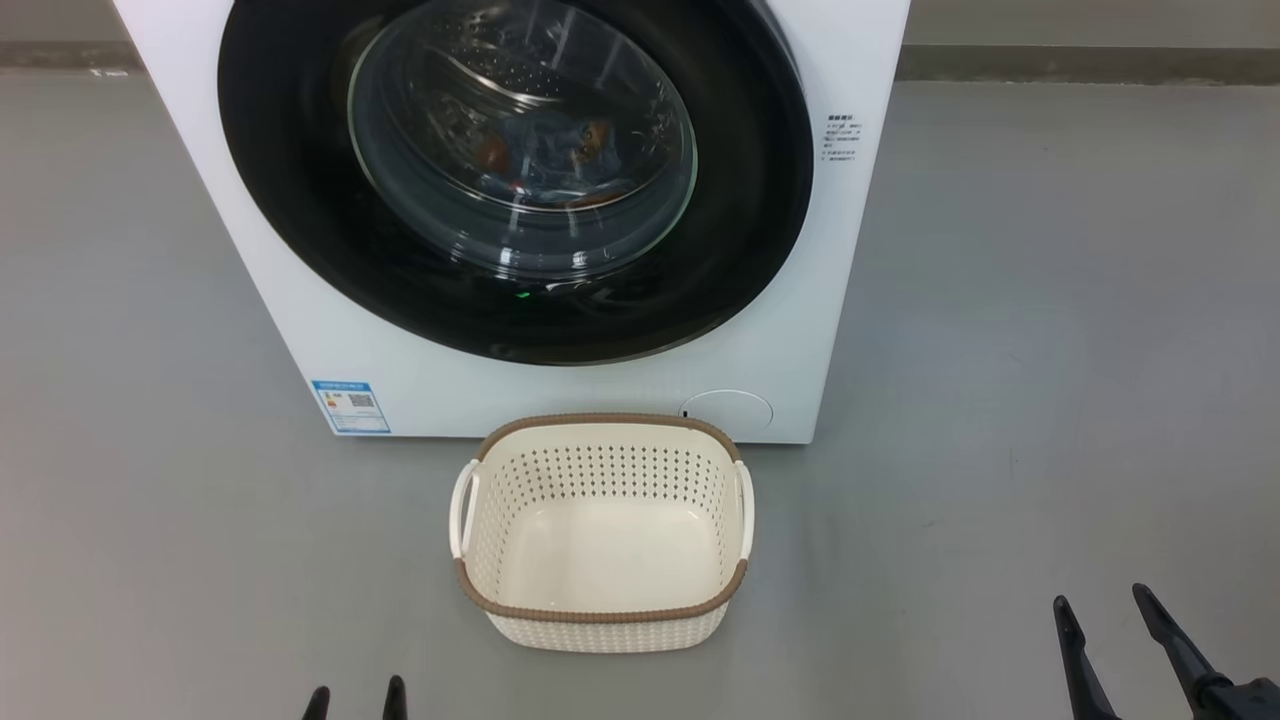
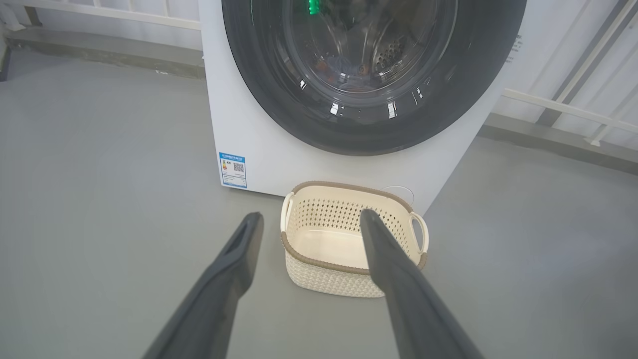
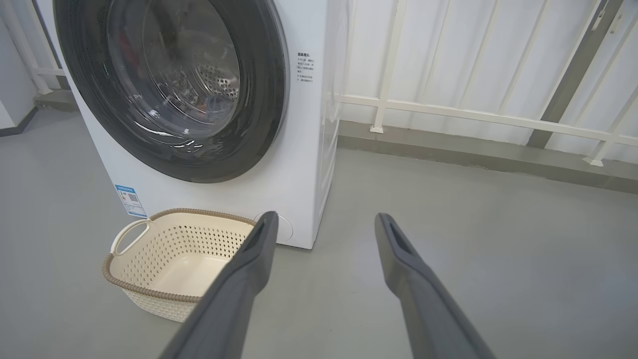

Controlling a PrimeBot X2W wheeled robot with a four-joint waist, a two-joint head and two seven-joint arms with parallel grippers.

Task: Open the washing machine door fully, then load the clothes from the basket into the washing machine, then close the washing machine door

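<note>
My left end effector (image 1: 356, 702) sits low at the lower left of the head view, with just its two dark fingertips poking above the bottom edge, pointing up and set apart. My right end effector (image 1: 1102, 598) reaches higher at the lower right. Both of its long fingers lean to the left as they rise from the dark wrist base in the corner. Seen along my left wrist, my left fingers (image 2: 234, 269) splay wide with a clear gap between them, gripping nothing. Seen along my right wrist, my right fingers (image 3: 413, 279) spread just as wide, also empty. Neither end effector touches anything.
</note>
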